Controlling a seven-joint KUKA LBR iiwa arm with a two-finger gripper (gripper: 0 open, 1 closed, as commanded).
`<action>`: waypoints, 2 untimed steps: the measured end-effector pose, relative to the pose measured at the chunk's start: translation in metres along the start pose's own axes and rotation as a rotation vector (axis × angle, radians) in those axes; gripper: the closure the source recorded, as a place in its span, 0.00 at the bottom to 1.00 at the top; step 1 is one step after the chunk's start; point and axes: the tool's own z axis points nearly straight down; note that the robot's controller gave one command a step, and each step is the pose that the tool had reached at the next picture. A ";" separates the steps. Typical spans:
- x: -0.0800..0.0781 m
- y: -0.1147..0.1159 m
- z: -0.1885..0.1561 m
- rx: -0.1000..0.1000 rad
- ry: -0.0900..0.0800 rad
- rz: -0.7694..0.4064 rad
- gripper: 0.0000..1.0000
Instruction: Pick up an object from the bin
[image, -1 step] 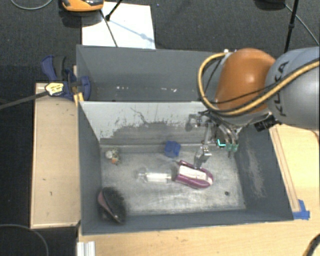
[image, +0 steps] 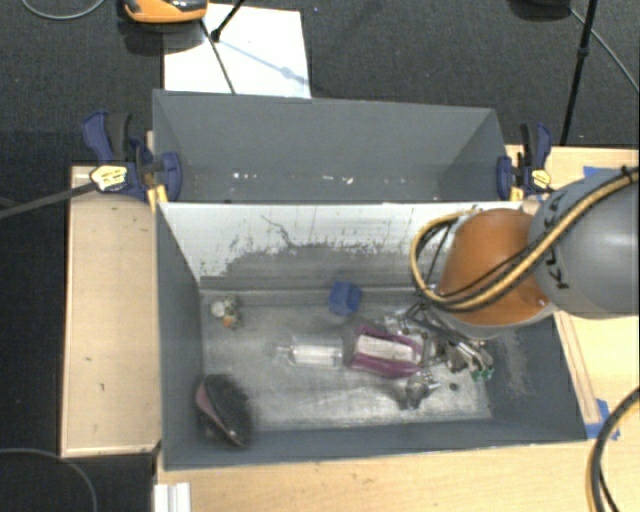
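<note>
I am observing the grey bin (image: 180, 330) from above. The arm (image: 600, 260) is reaching in from the right, and its orange wrist cover (image: 490, 270) is hanging over the right part of the bin floor, with black-and-yellow cables (image: 428, 255) looping round the cover's left side.

The gripper (image: 432, 372) is sitting low beneath the cover, at the right of the floor and towards the near wall. I cannot tell whether its jaws are standing apart or together, because the metal parts are crowding one another under the wrist.

The thing nearest the gripper is a purple-and-white packet (image: 383, 352). It is lying flat at about mid-floor, with its right end just beside the gripper. I am not seeing it held, and I cannot tell whether the two are touching.

Other items are lying as follows:
- A clear tube-like item (image: 312, 355) is lying on its side just left of the packet.
- A small blue piece (image: 345, 297) is sitting at the foot of the far wall, beyond the packet.
- A small pale-and-gold item (image: 225, 312) is resting in the far left corner – too small to identify.
- A dark oval brush-like item (image: 225, 408) is lying in the near left corner, well apart from the gripper.
</note>
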 end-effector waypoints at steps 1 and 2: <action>-0.001 0.001 -0.003 0.001 -0.001 0.000 1.00; -0.008 0.019 -0.176 0.002 -0.011 0.011 1.00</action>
